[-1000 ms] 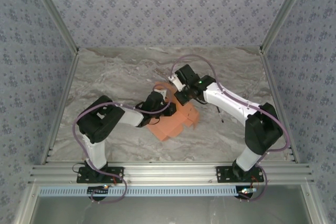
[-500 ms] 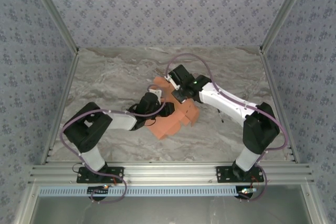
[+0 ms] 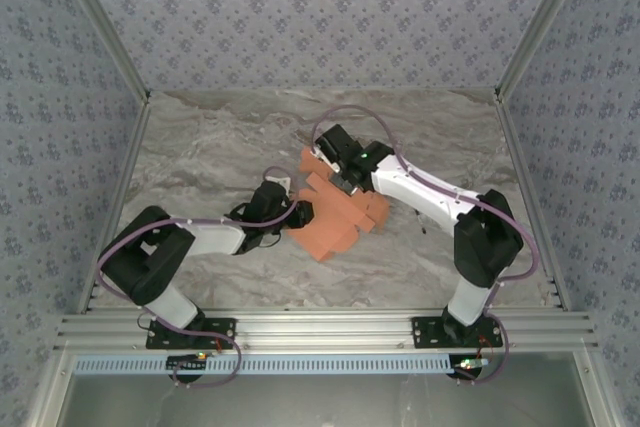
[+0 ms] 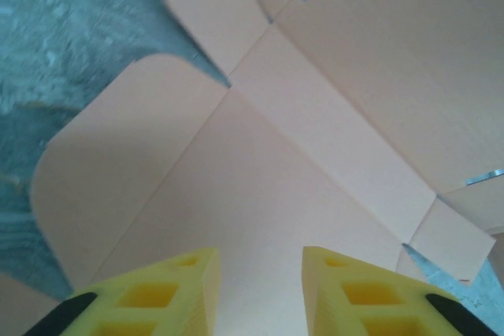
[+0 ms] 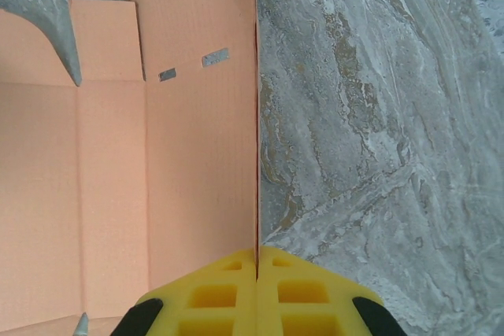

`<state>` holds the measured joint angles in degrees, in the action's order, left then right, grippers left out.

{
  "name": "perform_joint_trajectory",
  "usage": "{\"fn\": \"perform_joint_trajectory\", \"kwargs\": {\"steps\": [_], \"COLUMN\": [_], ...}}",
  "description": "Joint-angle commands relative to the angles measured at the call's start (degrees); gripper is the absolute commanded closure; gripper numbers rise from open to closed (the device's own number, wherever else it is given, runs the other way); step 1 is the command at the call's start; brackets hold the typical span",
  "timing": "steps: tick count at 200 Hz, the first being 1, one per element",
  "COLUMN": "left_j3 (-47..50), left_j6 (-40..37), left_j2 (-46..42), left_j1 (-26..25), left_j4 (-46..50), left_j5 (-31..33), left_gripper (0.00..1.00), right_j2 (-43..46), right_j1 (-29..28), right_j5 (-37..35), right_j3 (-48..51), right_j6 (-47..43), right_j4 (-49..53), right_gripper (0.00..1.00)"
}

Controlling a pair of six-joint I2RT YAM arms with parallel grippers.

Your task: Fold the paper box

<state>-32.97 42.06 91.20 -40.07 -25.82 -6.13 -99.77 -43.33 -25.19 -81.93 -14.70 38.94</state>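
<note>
The paper box (image 3: 338, 215) is a salmon-orange die-cut card sheet, partly unfolded, in the middle of the table. My right gripper (image 3: 337, 175) is at its far edge. In the right wrist view the yellow fingers (image 5: 228, 293) are shut (image 5: 257, 256) on the thin edge of an upright panel (image 5: 173, 147). My left gripper (image 3: 298, 215) is at the sheet's left side. In the left wrist view its fingers (image 4: 189, 281) stand apart (image 4: 258, 273) above a flat creased panel (image 4: 315, 131), with nothing between them.
The grey marble tabletop (image 3: 210, 147) is bare left of and behind the sheet, with a small dark thin object to its right (image 5: 378, 116). Patterned walls (image 3: 320, 17) close in the back and sides. An aluminium rail (image 3: 320, 329) runs along the near edge.
The left arm has moved slightly farther left, its gripper now at the sheet's left edge. The right gripper has turned, holding the panel. The sheet has shifted slightly.
</note>
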Motion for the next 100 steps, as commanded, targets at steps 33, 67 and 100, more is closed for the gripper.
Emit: {"fn": "perform_joint_trajectory", "kwargs": {"steps": [33,67,100], "left_j3": [2.62,4.05,5.42], "left_j6": [2.55,3.9,5.64], "left_j2": [3.4,6.11,8.51], "left_j1": [0.17,0.16,0.17], "left_j4": [-3.72,-8.09,-12.43], "left_j5": [-0.58,-1.01,-1.47], "left_gripper": [0.76,0.79,0.81], "right_j2": [-2.95,-3.42,-3.42], "right_j1": [-4.92,-8.41,-11.79], "right_j5": [-7.35,-9.88,-10.84], "right_j3": [-2.12,-0.39,1.56], "right_j6": [-1.66,-1.22,-0.59], "right_j4": [1.61,0.12,-2.15], "right_gripper": [1.0,1.0,1.0]}}
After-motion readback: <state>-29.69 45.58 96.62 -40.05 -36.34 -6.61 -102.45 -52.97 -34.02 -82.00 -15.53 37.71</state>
